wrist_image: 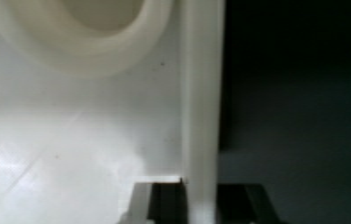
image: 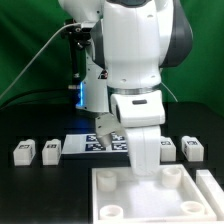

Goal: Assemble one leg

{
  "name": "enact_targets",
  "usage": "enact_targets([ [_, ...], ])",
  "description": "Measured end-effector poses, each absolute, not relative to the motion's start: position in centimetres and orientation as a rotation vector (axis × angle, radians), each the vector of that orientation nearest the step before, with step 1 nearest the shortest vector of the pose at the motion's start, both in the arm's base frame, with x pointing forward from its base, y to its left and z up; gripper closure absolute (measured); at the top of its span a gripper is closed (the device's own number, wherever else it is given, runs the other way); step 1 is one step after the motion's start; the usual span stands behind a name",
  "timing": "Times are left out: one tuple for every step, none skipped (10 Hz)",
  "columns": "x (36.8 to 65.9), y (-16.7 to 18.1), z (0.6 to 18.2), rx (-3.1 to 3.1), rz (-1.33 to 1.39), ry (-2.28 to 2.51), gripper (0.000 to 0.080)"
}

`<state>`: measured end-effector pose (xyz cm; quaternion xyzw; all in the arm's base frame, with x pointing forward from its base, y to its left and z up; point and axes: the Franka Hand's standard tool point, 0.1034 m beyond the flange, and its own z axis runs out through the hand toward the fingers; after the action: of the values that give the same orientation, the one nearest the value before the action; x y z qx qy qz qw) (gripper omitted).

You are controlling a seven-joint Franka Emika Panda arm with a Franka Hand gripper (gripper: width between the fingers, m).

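leg (image: 167, 148) beside end effector (image: 147, 170) clamping tray (image: 130, 202)

- No words, numbers or brand names could be read in either view.
- The only signs were a partly hidden warning triangle on the robot's base and black-and-white square marker tags, on the legs (image: 23, 152) to either side of the claw (image: 146, 168) and on the marker board (image: 100, 143) behind it. Their patterns were too small to decode.
- The tray (wrist_image: 198, 100) wall gripped in the claw carried nothing legible.
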<state>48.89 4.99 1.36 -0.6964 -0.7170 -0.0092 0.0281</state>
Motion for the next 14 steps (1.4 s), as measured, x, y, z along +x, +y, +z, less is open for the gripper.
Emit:
enact_targets([
  [49.01, 5.62, 1.35, -2.162, -0.031, -2.198, 0.0735],
  [49.02, 5.92, 1.36, -2.173, -0.03, -2.185, 0.0735],
  [49.04, 6.21, 1.39, -2.182, -0.022, -2.167, 0.0735],
  [49.06, 6.54, 1.41, -2.188, -0.01, -2.151, 0.0736],
  [49.06, 6.55, 1.4, -2.2, -0.007, -2.137, 0.0736],
  [49.05, 6.52, 1.38, -2.207, -0.011, -2.133, 0.0736],
  [49.02, 6.51, 1.37, -2.212, -0.023, -2.135, 0.0736],
  [49.02, 6.46, 1.33, -2.212, -0.021, -2.133, 0.0736],
  [49.01, 6.42, 1.31, -2.213, -0.021, -2.132, 0.0628],
  [49.0, 6.39, 1.31, -2.214, -0.021, -2.132, 0.044],
  [49.0, 6.37, 1.3, -2.214, -0.021, -2.131, 0.044],
  [49.0, 6.35, 1.29, -2.214, -0.02, -2.13, 0.0237],
  [48.99, 6.33, 1.28, -2.215, -0.02, -2.13, 0.0237],
  [48.99, 6.31, 1.27, -2.215, -0.02, -2.129, 0.0169],
])
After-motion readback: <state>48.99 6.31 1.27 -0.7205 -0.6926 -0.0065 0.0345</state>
